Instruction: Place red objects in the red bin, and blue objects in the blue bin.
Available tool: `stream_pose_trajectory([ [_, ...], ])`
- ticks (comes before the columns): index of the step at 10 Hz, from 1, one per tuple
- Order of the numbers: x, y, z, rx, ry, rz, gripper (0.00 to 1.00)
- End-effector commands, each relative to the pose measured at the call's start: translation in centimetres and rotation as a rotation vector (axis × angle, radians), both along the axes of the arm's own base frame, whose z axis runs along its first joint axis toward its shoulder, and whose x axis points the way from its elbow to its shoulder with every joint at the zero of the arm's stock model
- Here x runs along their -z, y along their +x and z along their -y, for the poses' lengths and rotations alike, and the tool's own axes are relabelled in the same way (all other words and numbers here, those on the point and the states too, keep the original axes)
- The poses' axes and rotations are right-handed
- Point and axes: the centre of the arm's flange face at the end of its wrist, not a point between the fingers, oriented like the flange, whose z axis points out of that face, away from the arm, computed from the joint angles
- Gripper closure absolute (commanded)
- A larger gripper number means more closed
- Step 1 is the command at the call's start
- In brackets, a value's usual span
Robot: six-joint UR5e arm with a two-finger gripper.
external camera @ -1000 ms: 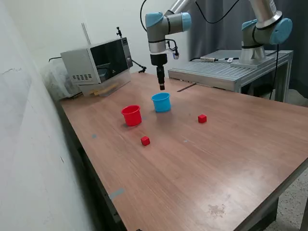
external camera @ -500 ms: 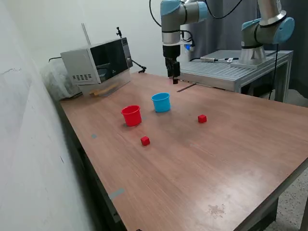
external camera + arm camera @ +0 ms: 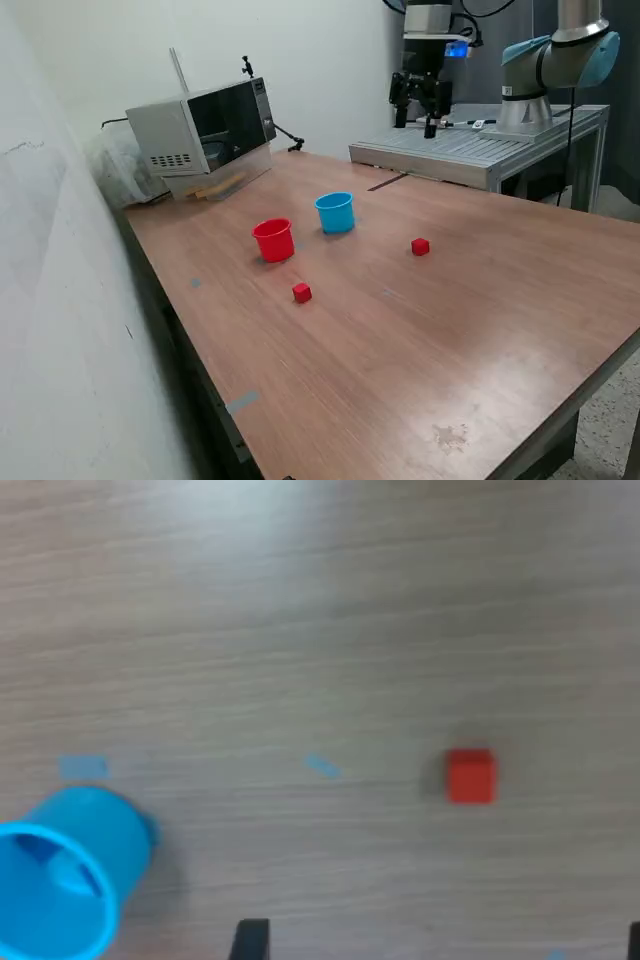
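Two red objects, small cubes, lie on the wooden table: one in front of the red bin, the other off to the exterior view's right of the blue bin. Both bins stand upright side by side. A darker blue patch shows inside the blue bin in the wrist view; I cannot tell whether it is a blue object. My gripper hangs high above the table's far edge, well away from both bins, open and holding nothing.
A microwave stands at the far corner on the exterior view's left. A grey metal platform with a second arm's base borders the table's far side. Small blue tape marks are on the tabletop.
From just above the blue bin, the gripper rose and swung toward the exterior view's right and farther back. Its fingers now show spread apart. Cubes and bins have not moved.
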Motion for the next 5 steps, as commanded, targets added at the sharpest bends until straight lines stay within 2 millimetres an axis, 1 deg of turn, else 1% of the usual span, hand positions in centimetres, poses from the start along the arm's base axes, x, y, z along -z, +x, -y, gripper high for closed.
stream_pose_trajectory([
  [1, -0.5, 2.7, 4.5, -0.084, -0.017, -0.008, 0.0],
  [2, -0.5, 2.9, 5.4, -0.099, -0.043, -0.007, 0.0],
  [3, 1.3, 2.3, 5.8, -0.103, -0.066, 0.026, 0.0],
  [5, 5.2, -1.0, 6.0, -0.095, -0.06, 0.076, 0.0],
])
